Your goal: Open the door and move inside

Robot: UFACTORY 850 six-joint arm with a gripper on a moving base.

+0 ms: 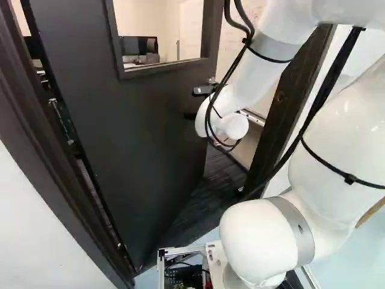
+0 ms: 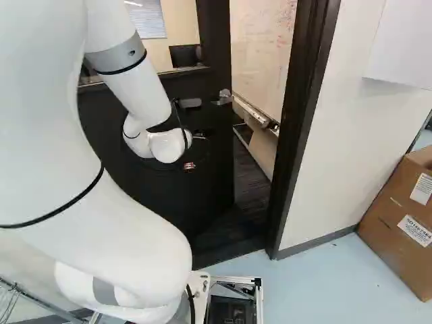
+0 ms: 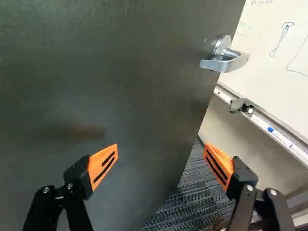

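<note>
Your gripper (image 2: 194, 152) stands apart-fingered; ahead of it, smooth dark door (image 3: 120, 86) and flat-sided metal lever handle (image 3: 224, 63), door's top cut off.

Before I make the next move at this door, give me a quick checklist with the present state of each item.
1. Door off its frame: ok, it stands ajar, with dark floor showing through the gap.
2. Pincer clear of the handle: ok, the handle is ahead of it, not between its fingers.
3. Pincer open and empty: ok, the fingers are wide apart with nothing gripped.
4. Pincer touching the door, ready to push: cannot tell.
5. Gap wide enough for the base: cannot tell.
6. Base through the doorway: not ok, it is on the pale floor on the near side.
</note>
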